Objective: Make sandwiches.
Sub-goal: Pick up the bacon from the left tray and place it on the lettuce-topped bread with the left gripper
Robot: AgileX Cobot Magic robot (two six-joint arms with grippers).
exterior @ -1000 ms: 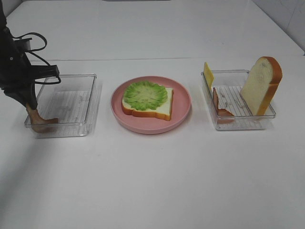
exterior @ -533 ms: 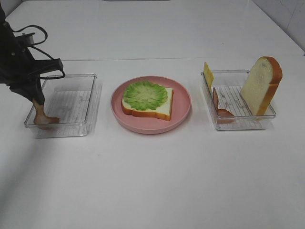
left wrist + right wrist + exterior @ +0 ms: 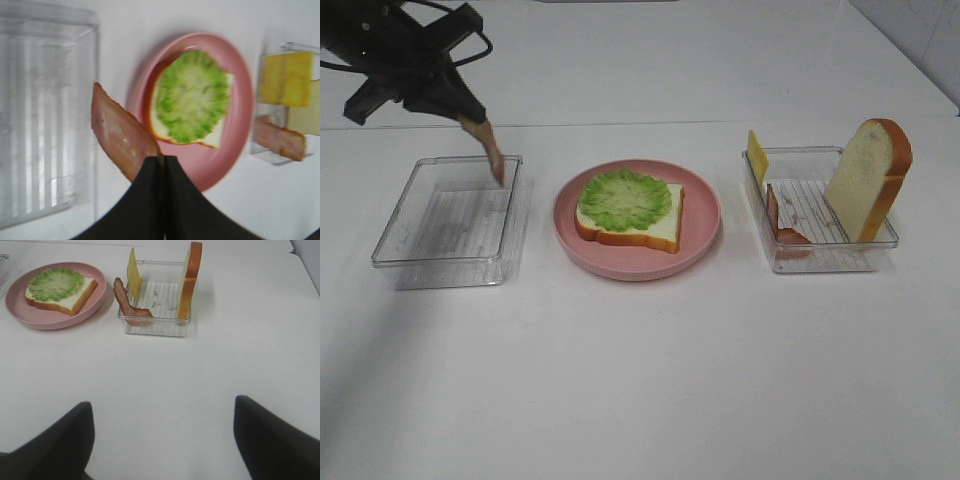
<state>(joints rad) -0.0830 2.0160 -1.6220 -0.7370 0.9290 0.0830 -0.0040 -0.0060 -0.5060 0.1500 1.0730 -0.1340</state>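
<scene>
Brown-red bacon strip (image 3: 488,150) hangs pinched by one end in the tightly closed left gripper (image 3: 468,118) over the clear tray (image 3: 440,268), likely for draping onto the lettuce-topped bread slice (image 3: 625,205) lying lower, to that gripper's right, while the right gripper (image 3: 162,407) gapes wide and empty.

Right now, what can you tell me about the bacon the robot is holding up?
The bacon is a flat, pinkish-brown toy strip with pale streaks, plastic-looking. The left end effector pinches one end. The rest hangs slanted in the air, by the clear box's edge nearest the pink plate. Nothing else seems to touch it.
</scene>
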